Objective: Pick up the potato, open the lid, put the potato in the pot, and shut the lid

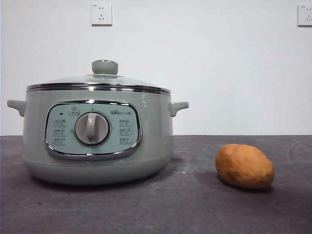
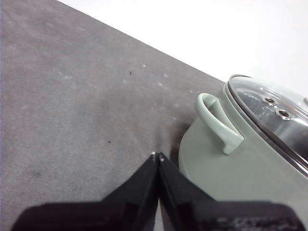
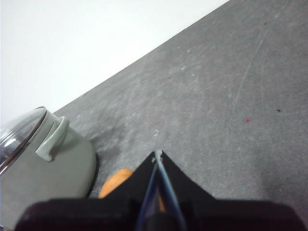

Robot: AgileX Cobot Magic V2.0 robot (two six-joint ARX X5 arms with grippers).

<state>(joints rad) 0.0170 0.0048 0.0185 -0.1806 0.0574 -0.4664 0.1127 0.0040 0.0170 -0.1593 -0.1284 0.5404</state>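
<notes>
The potato lies on the table right of the pot, lid on, so nothing is begun: my right gripper, jaws closed like my left gripper, must open and descend over it.

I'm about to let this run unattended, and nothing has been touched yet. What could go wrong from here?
1. The potato is oval and lies loose on the table, so it might roll when the shut right gripper opens and closes on it.
2. The lid offers only a small round knob; the shut left gripper could slip off it.
3. The glass lid, if dropped, might crack.
</notes>
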